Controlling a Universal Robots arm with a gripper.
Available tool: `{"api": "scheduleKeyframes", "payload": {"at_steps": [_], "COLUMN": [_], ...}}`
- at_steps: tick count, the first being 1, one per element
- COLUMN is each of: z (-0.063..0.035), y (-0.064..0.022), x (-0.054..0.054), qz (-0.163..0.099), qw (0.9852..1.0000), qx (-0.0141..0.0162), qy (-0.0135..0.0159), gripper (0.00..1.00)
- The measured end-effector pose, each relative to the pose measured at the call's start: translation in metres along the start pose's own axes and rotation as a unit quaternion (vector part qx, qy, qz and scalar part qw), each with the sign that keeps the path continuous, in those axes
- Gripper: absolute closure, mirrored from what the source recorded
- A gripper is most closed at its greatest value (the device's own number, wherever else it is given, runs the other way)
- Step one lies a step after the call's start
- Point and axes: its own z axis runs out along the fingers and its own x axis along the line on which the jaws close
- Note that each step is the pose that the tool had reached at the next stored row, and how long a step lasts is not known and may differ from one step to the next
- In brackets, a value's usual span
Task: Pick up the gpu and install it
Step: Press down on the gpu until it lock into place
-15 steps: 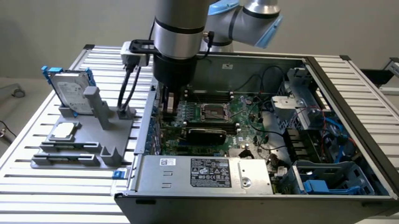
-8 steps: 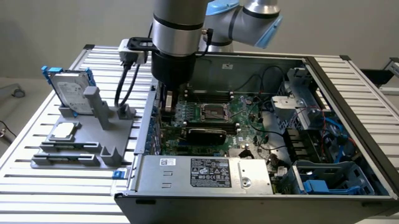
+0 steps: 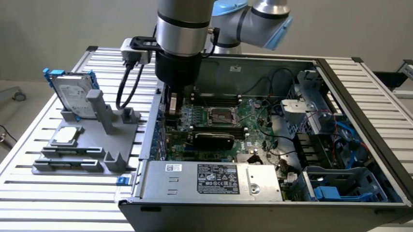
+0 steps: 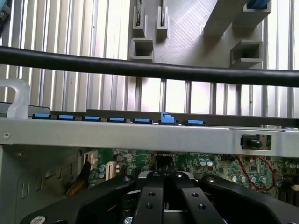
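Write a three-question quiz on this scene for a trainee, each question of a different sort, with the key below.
1. True or false: the hard drive stands on the grey holder, outside the computer case, on the exterior view's left.
2. Where is the gripper? A: over the power supply. B: down inside the case, over the motherboard, near the case wall on the exterior view's left. C: over the grey holder.
3. Fill in: in the wrist view, the row of clips along the case's metal edge is coloured ___.

Key: 1 true; 2 B; 3 blue.
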Motion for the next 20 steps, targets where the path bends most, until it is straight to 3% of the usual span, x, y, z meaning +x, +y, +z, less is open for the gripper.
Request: {"api": "scheduleKeyframes", "payload": {"at_steps": [3,20], "z": [-0.0001,-0.0005], "y": [0.0006,0.0007], "x": [0.0,-0.0045], "qz": [0.0,0.0], "qw": [1.0,1.0], "qx": [-0.001,-0.0015], "qy": [0.002,0.0025], "gripper": [0.89,0.89]}}
